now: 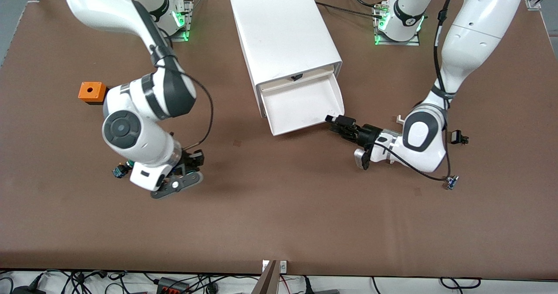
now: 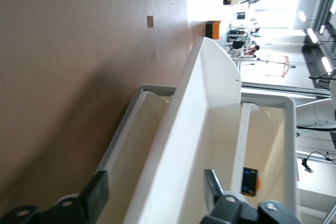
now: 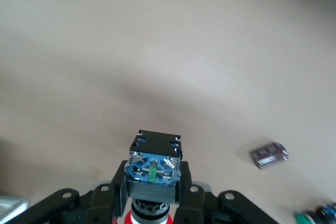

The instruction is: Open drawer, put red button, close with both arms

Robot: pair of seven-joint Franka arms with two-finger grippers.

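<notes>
drawer (image 1: 303, 106) is out, left gripper (image 2: 152, 192) has its fingers spread wide astride the drawer's front lip, right gripper (image 3: 149, 195) holds the red button (image 3: 152, 171) pinched above the table (image 1: 279, 224), so dropping in and closing remain.

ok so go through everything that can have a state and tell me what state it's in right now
drawer: pulled open, nothing visible in it
cabinet: lower drawers not visible from above
red button: gripped, off the table
right pincer: shut on the red button
left pincer: open, fingers astride the drawer's front wall
green-capped button: lying on the table
</notes>
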